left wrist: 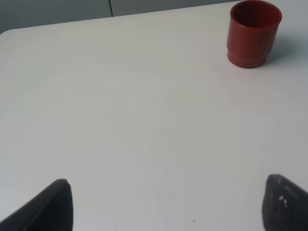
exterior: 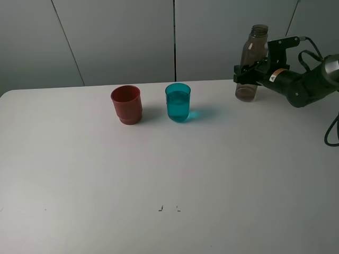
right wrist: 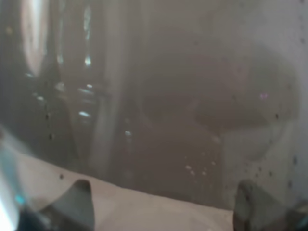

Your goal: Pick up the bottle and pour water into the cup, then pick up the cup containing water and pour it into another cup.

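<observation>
The smoky grey-brown bottle stands upright at the table's back right, its base at or just above the surface. My right gripper is shut on the bottle around its middle. In the right wrist view the bottle fills the picture between the two fingertips. The teal cup sits at the middle back with water in it. The brick-red cup stands just to its left and looks empty. My left gripper is open over bare table, well short of the red cup.
The white table stretches wide in front of the cups, with small dark marks near its front middle. A grey panelled wall rises right behind the table's back edge.
</observation>
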